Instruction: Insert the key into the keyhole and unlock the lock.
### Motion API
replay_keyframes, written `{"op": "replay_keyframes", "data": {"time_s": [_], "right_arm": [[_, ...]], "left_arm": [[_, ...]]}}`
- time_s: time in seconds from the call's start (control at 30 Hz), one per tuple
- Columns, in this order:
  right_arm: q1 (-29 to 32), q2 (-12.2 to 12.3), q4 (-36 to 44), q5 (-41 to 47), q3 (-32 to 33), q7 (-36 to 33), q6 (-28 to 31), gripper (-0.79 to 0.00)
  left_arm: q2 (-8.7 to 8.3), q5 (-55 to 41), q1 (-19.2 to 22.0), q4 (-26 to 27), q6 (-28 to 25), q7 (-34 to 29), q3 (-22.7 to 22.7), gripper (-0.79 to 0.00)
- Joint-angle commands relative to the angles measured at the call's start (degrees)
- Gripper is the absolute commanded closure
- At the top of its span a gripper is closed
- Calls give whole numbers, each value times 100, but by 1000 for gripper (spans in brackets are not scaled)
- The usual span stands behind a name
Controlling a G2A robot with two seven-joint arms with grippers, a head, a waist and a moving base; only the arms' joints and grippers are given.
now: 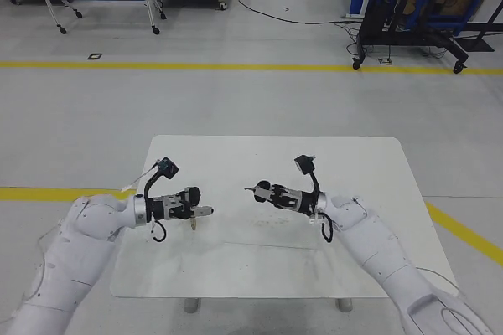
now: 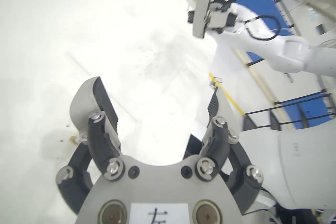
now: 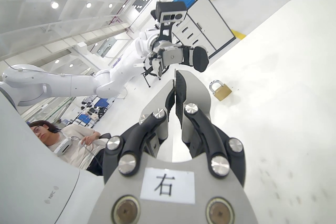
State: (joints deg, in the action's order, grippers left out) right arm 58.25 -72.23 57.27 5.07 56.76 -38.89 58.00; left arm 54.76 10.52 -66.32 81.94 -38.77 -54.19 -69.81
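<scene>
1. A white table (image 1: 360, 167), its top marked with scuffs, stands on a pale floor (image 1: 235, 109) crossed by yellow lines (image 1: 235, 64). Grey cabinets (image 3: 202, 22) line the hall behind it.
2. The lock (image 3: 220, 91), a brass padlock with a silver shackle, stands upright on the table just beside the left tool (image 1: 203, 211) (image 2: 155, 88).
3. The left tool's fingers are spread wide apart, with nothing between them.
4. The right tool (image 3: 177, 78) (image 1: 256, 189) faces the left one across a gap. It is pressed together on a thin metal sliver, probably the key (image 3: 174, 72), though too slim to be sure.
5. From the right wrist the lock is seen whole. From the left wrist a brass corner (image 2: 73, 139) peeks out beside one finger.
</scene>
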Motion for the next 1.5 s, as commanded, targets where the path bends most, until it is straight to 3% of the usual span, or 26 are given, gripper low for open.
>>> {"op": "replay_keyframes", "data": {"time_s": [0.0, 0.17, 0.3, 0.33, 0.57, 0.7, 0.77, 0.83, 1.0, 1.27, 1.47], "right_arm": [[229, 87, 275, -227, 299, 248, 0, 0], [821, 225, 912, -1176, 1035, 1341, -6, 0], [1205, 234, 1387, -1853, 1287, 2088, -80, 0], [1229, 234, 1416, -1889, 1295, 2128, -87, 0], [1229, 234, 1416, -1889, 1295, 2128, -87, 0], [1229, 234, 1416, -1889, 1295, 2128, -87, 0], [1229, 234, 1416, -1889, 1295, 2128, -87, 0], [1229, 234, 1416, -1889, 1295, 2128, -87, 0], [1229, 234, 1416, -1889, 1295, 2128, -87, 0], [1229, 234, 1416, -1889, 1295, 2128, -87, 0], [1229, 234, 1416, -1889, 1295, 2128, -87, 0]], "left_arm": [[-68, 966, -486, 675, 368, 298, -220, -785], [-140, 2550, -1296, 1590, 1266, 788, -375, -785], [-131, 2768, -1359, 1606, 1469, 766, -249, -760], [-123, 2828, -1333, 1576, 1531, 765, -200, -699], [-45, 3375, -1082, 1271, 2089, 861, 173, -576], [-7, 3423, -953, 1109, 2190, 912, 289, -385], [6, 3524, -896, 1050, 2284, 931, 330, -360], [21, 3546, -850, 1004, 2323, 913, 378, -277], [46, 3610, -737, 893, 2431, 852, 436, -222], [78, 3719, -644, 778, 2497, 843, 510, -3], [78, 4024, -669, 826, 2670, 769, 528, 0]]}}
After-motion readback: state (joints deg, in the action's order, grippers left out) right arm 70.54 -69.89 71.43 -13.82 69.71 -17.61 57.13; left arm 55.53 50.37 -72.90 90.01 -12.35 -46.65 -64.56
